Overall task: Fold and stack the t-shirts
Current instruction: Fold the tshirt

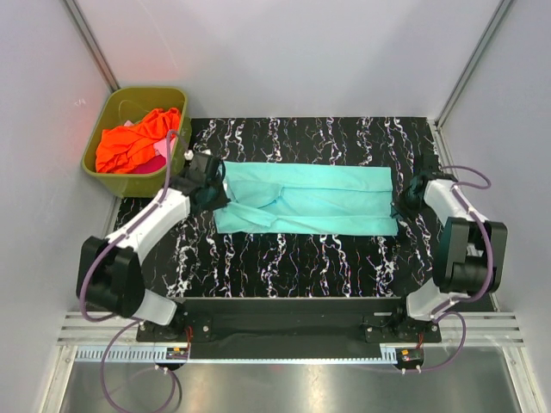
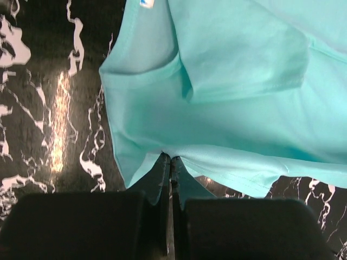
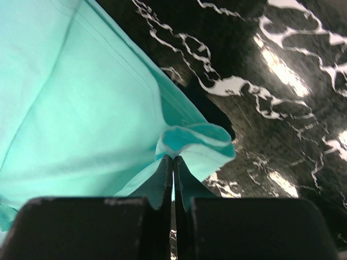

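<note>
The left arm (image 1: 146, 225) and right arm (image 1: 449, 200) are built alike: white moulded link covers alternate with black cylindrical joint housings. A lilac cable (image 1: 470, 169) loops alongside each arm and trails out below its base. Both bases are fixed to one black mounting plate (image 1: 293, 311). The left gripper (image 2: 171, 162) and right gripper (image 3: 173, 160) have matte black fingers (image 2: 157, 181) that taper from blocky black bodies to thin tips.

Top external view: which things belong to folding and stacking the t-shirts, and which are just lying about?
Job: teal cloth t-shirt, partly folded; orange cloth t-shirt and pink cloth t-shirt, bunched together; left gripper and right gripper, each shut on the teal shirt.
Also for the job: olive-green plastic tub, holding the other t-shirts; black white-veined table.
Lying about: nothing.
</note>
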{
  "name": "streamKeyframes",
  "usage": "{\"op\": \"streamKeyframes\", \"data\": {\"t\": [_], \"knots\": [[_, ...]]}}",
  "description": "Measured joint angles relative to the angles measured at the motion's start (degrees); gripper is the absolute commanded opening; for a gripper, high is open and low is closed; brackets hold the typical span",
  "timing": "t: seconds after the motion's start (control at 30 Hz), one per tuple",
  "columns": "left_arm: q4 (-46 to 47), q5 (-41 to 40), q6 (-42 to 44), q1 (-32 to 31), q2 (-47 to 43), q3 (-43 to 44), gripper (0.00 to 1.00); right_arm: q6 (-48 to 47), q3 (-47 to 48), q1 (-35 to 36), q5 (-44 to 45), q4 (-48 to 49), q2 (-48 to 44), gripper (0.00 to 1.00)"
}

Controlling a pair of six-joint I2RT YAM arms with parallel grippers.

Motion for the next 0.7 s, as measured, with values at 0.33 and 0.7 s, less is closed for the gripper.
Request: {"op": "streamKeyframes", "data": {"t": [0.33,0.7], "knots": [[0.2,1.2,5.2,1.7,10.3,9.4,0.00,-3.1,7.1,0.0,-1.5,0.1,7.7,0.00],[-0.2,1.7,7.5,3.5,17.2,17.6,0.00,-4.1,12.6,0.0,-1.6,0.0,12.3,0.00]]}}
